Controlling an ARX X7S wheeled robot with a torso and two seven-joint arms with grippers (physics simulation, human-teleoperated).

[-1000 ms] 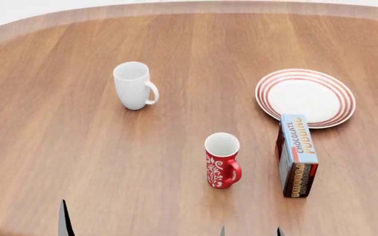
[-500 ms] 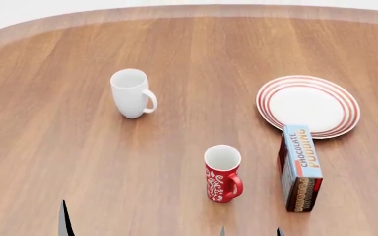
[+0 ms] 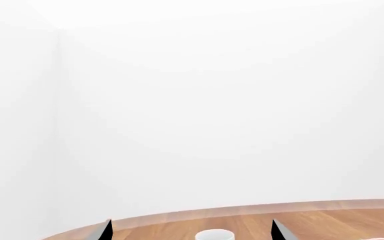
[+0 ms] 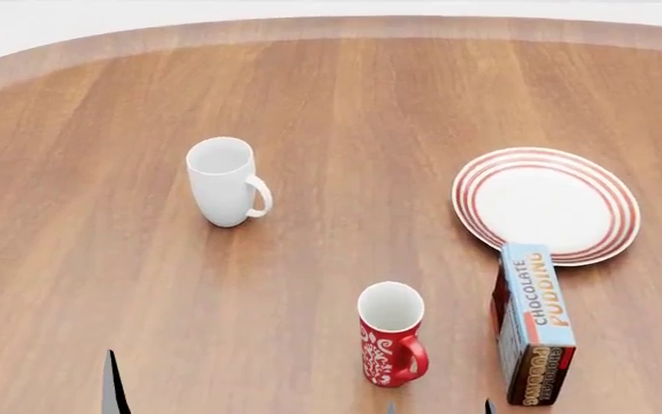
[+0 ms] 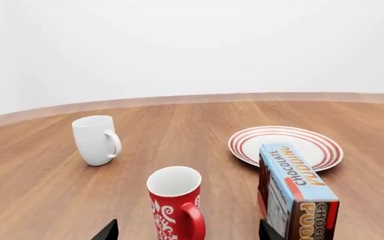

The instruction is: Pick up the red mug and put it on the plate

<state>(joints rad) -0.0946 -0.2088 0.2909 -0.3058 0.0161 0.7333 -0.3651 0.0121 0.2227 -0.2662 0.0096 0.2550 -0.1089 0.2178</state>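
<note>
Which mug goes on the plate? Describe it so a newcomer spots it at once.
On the wooden table, find the ringed plate and the pudding box standing at its near edge. The red mug stands upright just left of that box. It is tall and red with white swirls; the other mug, farther back, is plain white.

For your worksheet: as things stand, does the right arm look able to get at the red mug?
Probably yes. The red mug stands upright just ahead of the open right gripper, nothing between them. The pudding box stands close beside it, apart from it.
</note>
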